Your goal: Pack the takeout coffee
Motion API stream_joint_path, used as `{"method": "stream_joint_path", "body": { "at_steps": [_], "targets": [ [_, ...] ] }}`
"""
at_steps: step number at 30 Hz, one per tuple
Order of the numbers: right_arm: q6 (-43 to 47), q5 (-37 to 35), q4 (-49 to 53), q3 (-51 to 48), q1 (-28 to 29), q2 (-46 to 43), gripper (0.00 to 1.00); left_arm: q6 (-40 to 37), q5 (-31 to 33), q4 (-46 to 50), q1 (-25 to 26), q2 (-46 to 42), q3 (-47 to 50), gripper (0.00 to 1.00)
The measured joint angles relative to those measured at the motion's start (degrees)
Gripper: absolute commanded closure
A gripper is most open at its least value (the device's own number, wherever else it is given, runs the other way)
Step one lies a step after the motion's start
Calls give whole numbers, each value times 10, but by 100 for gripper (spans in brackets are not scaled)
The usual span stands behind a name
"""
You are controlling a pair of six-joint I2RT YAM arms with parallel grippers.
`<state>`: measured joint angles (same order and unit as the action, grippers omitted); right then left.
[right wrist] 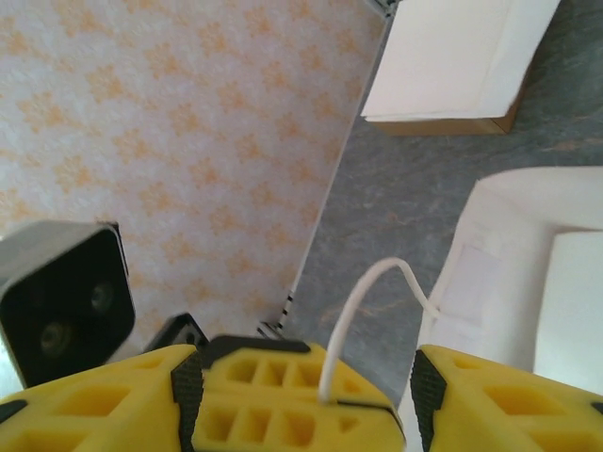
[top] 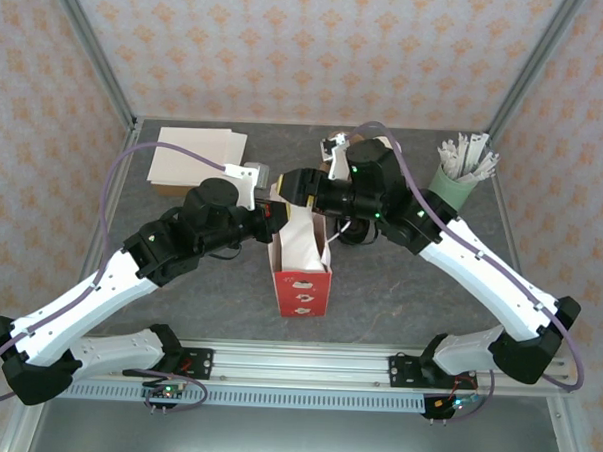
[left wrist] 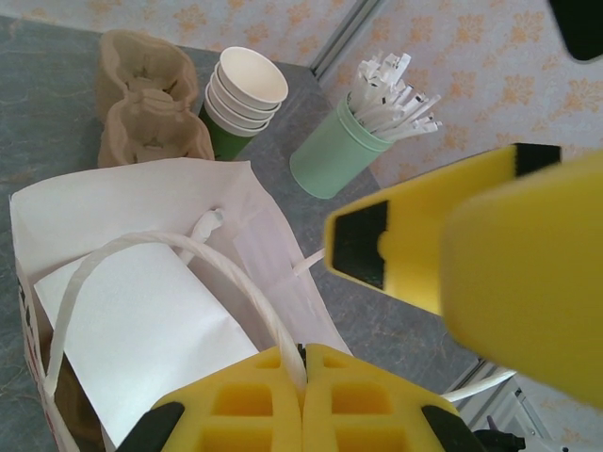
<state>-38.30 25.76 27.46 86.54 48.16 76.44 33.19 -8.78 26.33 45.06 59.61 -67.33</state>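
A white paper bag (top: 301, 276) with a red front stands open mid-table between my arms. My left gripper (left wrist: 303, 363) is shut on one white cord handle (left wrist: 226, 268) at the bag's (left wrist: 141, 311) mouth. My right gripper (right wrist: 301, 377) is open just beyond it (top: 286, 190). Between its spread pads (right wrist: 426, 395) rise a thin handle loop (right wrist: 363, 301) and what looks like my left gripper's shut fingers, with nothing pinched. One of its yellow fingers (left wrist: 415, 235) hangs close above the bag in the left wrist view. The takeout coffee is out of view.
A stack of lidless green cups (left wrist: 243, 94) and a brown cardboard cup carrier (left wrist: 141, 104) sit behind the bag. The pale green holder of white sticks (top: 454, 183) stands at the back right (left wrist: 339, 155). A flat pale stack (top: 194, 156) lies at the back left (right wrist: 452, 56).
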Motion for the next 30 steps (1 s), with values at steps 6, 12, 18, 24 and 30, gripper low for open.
{"method": "stream_joint_path", "body": {
  "at_steps": [6, 12, 18, 24, 30],
  "targets": [
    [17, -58, 1, 50, 0, 1, 38, 0, 0, 0, 0, 0, 1, 83],
    [92, -182, 95, 174, -12, -2, 39, 3, 1, 0, 0, 0, 0, 50],
    [179, -343, 214, 186, -29, -65, 28, -15, 22, 27, 0, -8, -34, 7],
    [247, -501, 271, 99, -48, -191, 1, -66, 101, 68, -2, -24, -137, 0],
    [298, -612, 261, -52, -64, -325, 1, -108, 216, 114, -90, -61, -154, 0]
  ]
}}
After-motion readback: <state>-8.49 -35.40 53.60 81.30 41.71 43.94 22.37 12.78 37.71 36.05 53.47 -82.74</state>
